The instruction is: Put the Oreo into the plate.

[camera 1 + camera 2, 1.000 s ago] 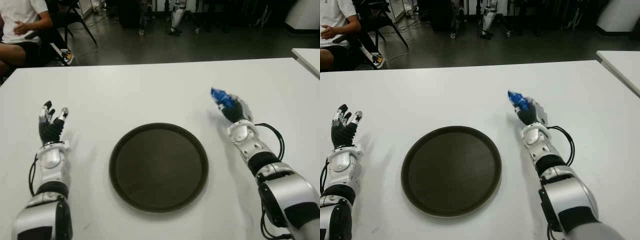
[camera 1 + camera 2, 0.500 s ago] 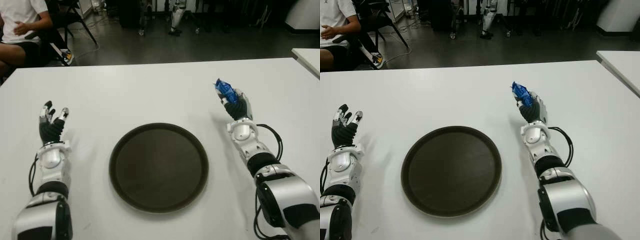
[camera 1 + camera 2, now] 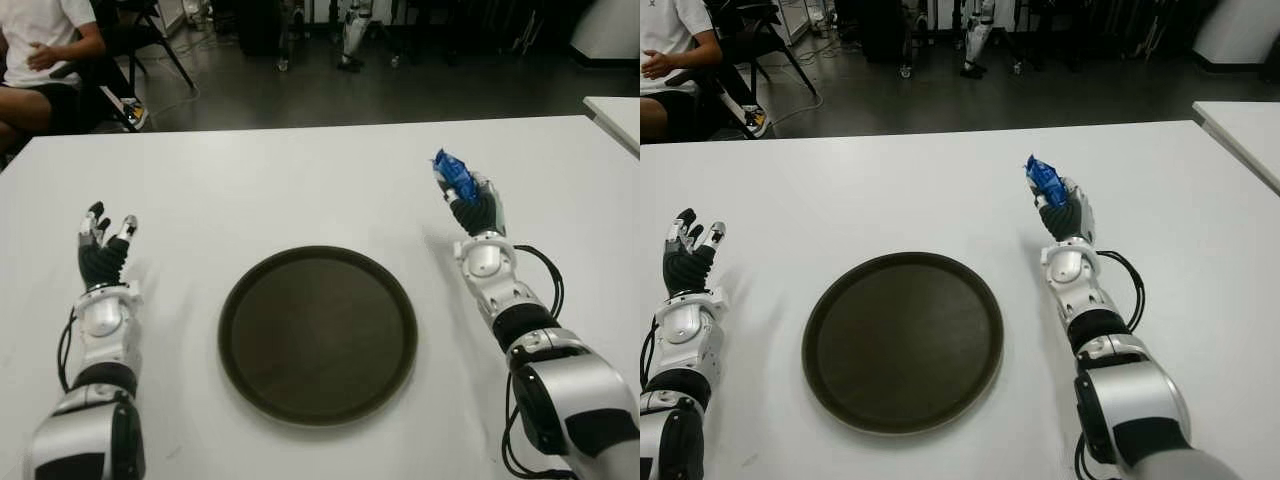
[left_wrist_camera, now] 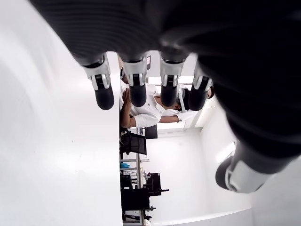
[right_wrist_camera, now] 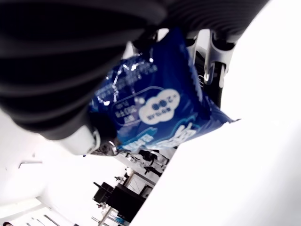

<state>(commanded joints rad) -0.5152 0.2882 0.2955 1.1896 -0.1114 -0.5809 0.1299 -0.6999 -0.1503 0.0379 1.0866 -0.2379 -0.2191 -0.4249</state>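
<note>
Right of plate point(image 3: 318, 335): right hand point(image 3: 474, 207) fingers clamp blue Oreo pack point(image 5: 155, 110), print unreadable; left hand point(image 3: 100, 250) spread, empty.

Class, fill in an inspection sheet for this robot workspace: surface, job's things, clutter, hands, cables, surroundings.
Surface: white table, bare around the plate.
Job's things: blue Oreo packet held in the right hand; dark round plate at table centre, nothing in it.
Clutter: nothing seen.
Hands: right hand right of the plate, closed on the packet; left hand left of the plate, fingers spread, holding nothing.
Cables: black cable looped beside the right forearm.
Surroundings: seated person beyond the far left corner; second white table at far right.
</note>
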